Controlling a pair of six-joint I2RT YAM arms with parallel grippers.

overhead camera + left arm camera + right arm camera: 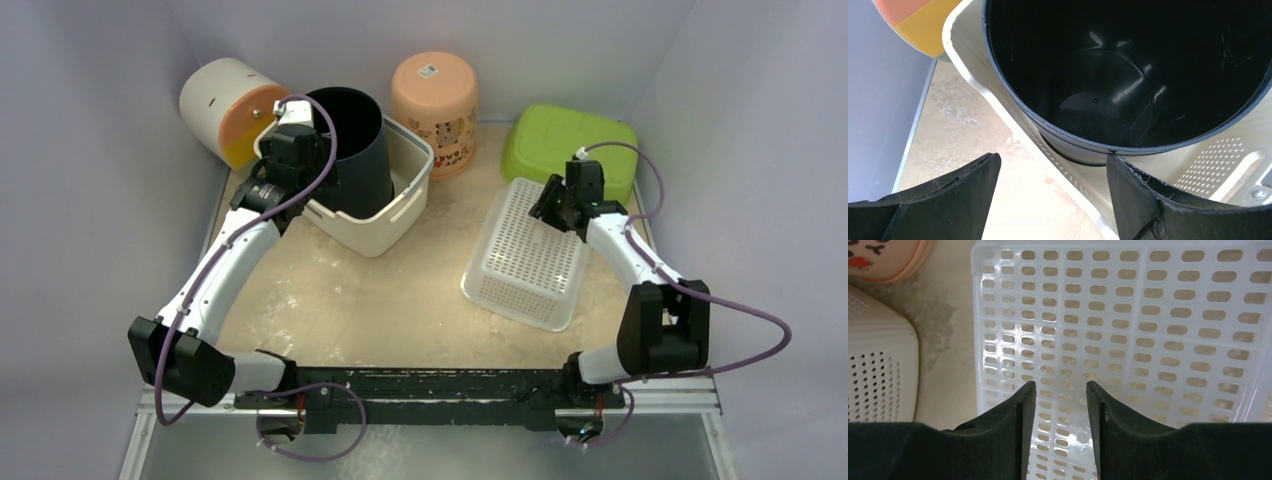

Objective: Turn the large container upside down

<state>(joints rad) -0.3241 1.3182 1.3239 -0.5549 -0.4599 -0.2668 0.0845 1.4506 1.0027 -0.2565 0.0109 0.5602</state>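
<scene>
Black bucket (360,175) inside the cream bin (375,230), mouth up, leaning. Left gripper (1051,165) by the bin's left wall, spread wide, holding nothing. Right gripper (1060,387) well right of the bin, over a white basket (530,250), slightly parted, empty.

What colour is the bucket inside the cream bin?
Bucket is black; clearest in left wrist view.

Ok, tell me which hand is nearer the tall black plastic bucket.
Left. The left hand is open beside the black bucket; the right hand is over the white slotted plastic basket.
</scene>
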